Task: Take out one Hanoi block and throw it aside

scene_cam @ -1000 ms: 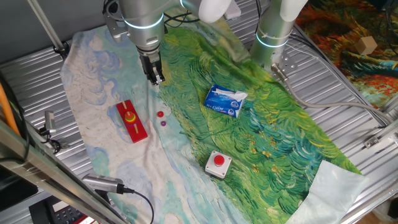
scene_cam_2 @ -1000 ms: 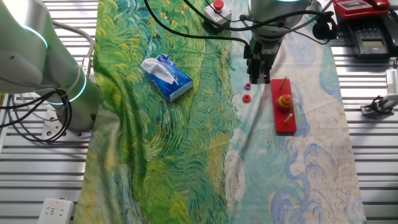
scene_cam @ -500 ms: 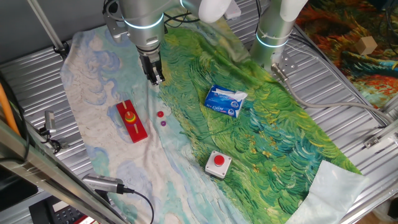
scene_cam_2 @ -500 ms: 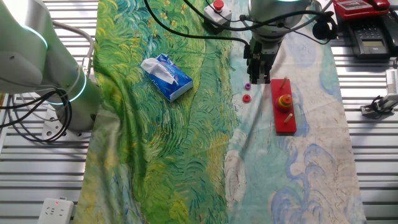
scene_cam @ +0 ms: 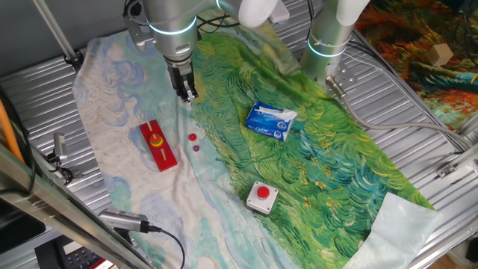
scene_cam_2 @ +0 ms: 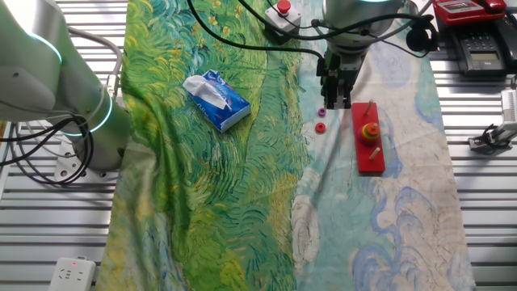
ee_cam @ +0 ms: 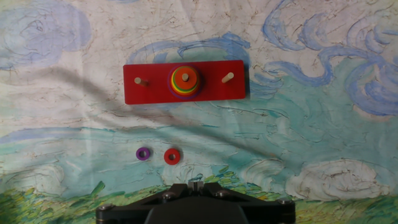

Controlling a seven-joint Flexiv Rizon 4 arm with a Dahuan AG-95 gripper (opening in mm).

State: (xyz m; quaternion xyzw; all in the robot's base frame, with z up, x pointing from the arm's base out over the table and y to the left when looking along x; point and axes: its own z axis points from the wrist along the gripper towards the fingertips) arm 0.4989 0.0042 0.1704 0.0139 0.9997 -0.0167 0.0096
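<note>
Hanoi block [ee_cam: 171, 156], a small red ring, lies flat on the pale blue-and-white part of the painted cloth [ee_cam: 323, 124], just right of a tiny purple ring [ee_cam: 143, 153] and not touching it. Both rings sit on the cloth a little apart from the red base [ee_cam: 155, 93], which lies flat with three pegs; the middle peg carries a stack of discs [ee_cam: 185, 81], orange on top with yellow and further rims below, and the two outer pegs are bare.

Going left to right in one fixed view: ribbed metal table [scene_cam: 30, 97], then the pale swirled end of the cloth with the base [scene_cam: 159, 146], then the gripper [scene_cam: 187, 93] hanging above the cloth, clear of both rings. Its fingers look close together with nothing between them, but whether it is fully clenched I cannot tell. Further right the cloth turns green and yellow; a blue tissue pack [scene_cam: 271, 121] lies there, and a grey box with a red button [scene_cam: 262, 196] sits nearer the camera. A second robot arm [scene_cam: 332, 37] stands at the cloth's far edge.

In the other fixed view the block [scene_cam_2: 320, 127] lies between the green area and the base [scene_cam_2: 370, 141], with a power strip [scene_cam_2: 73, 273] on the table at lower left.
</note>
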